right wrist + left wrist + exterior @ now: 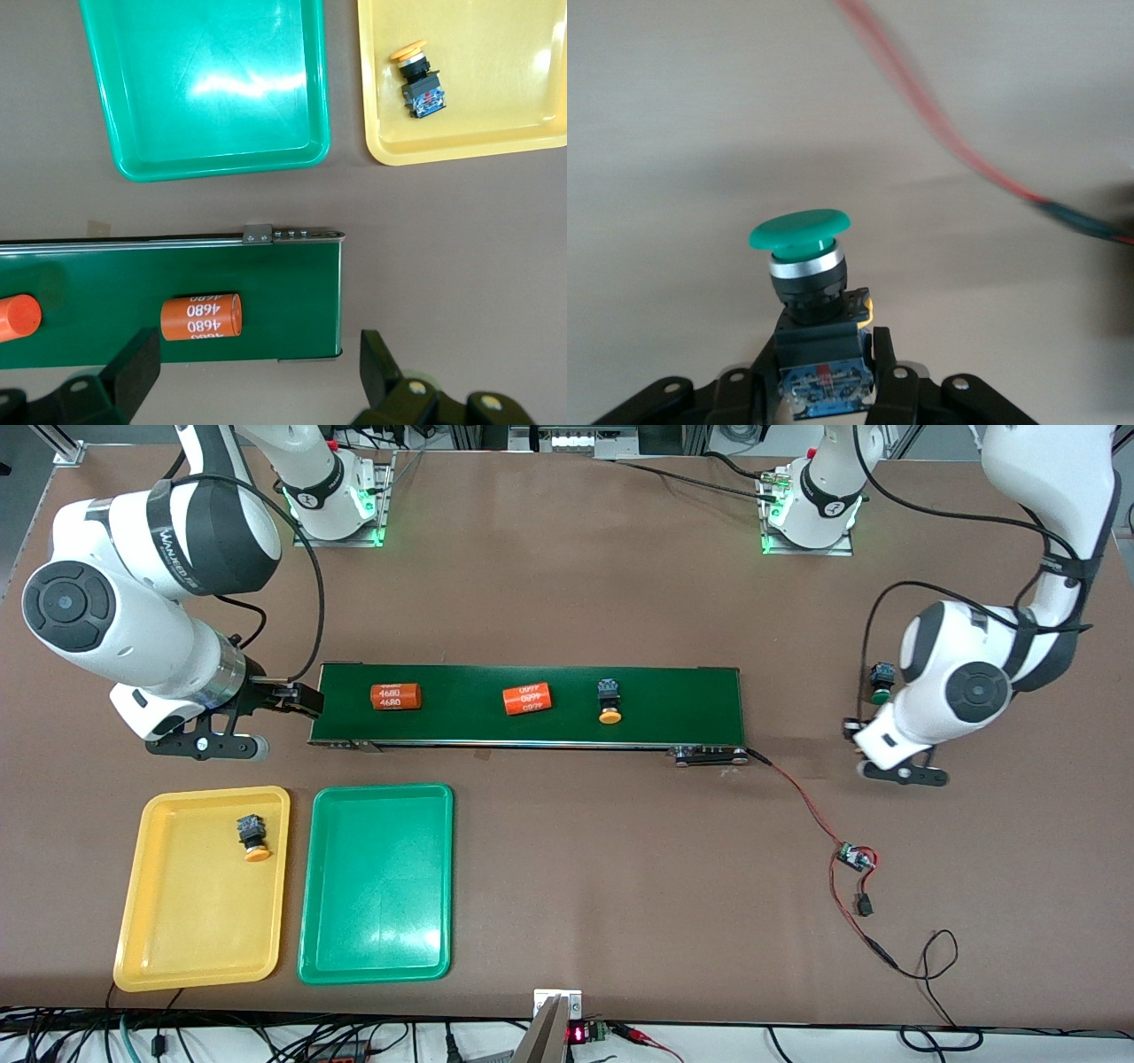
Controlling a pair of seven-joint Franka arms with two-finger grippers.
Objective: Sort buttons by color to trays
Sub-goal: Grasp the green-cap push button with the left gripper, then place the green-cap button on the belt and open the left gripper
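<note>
My left gripper (873, 691) is shut on the black-and-blue body of a green-capped button (804, 232), held over bare table off the conveyor's end toward the left arm; another green-capped button (880, 682) peeks out beside the wrist. Its fingers (884, 365) press both sides of the body. A yellow-capped button (609, 701) lies on the conveyor belt (673, 700). Another yellow-capped button (252, 837) lies in the yellow tray (177, 921). The green tray (376, 903) beside it holds nothing. My right gripper (297, 701) is open at the belt's other end, with nothing between its fingers (133, 367).
Two orange cylinders marked 4680 (395, 696) (527, 699) lie on the belt. A red and black cable with a small circuit board (854, 858) runs from the belt's end across the table toward the front camera. In the right wrist view the belt's end (301, 292) and both trays show.
</note>
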